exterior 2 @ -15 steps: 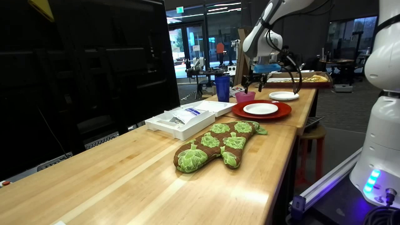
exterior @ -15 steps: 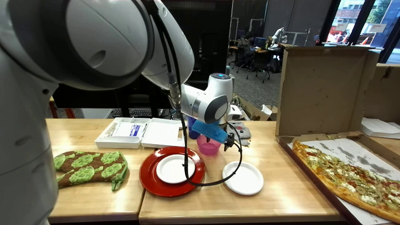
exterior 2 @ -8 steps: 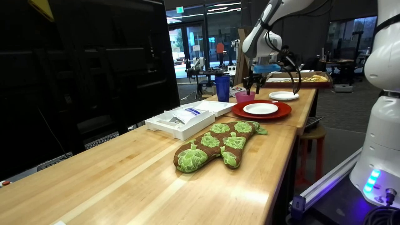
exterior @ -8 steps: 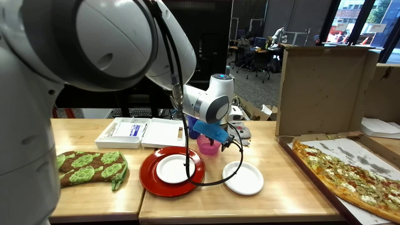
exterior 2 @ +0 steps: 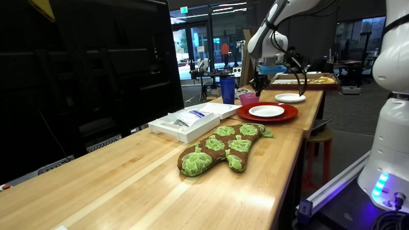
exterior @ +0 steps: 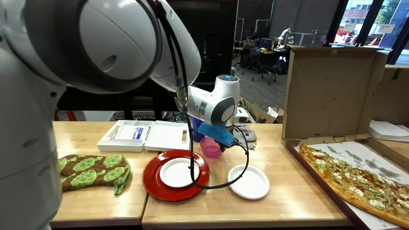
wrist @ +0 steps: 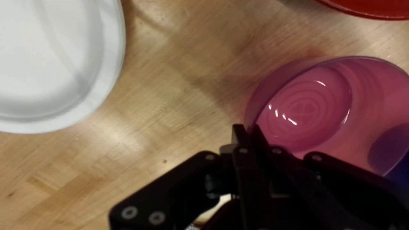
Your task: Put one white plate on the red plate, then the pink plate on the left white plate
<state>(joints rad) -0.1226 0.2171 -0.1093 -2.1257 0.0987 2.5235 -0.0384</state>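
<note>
Evidently, the gripper point(wrist: 247, 127) clamps the pink bowl point(wrist: 316, 111) by its thin rim, likely for carrying to the stacked white plate point(exterior: 176, 172).

Bright windows point(exterior: 350, 17), glare on tabletop point(exterior 2: 255, 199), glints in pink bowl point(wrist: 319, 111), soft wrist-view shadows

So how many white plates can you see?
2: one white plate on the red plate, another white plate on the table between the red plate and the pizza box. More could be stacked beneath.
</note>
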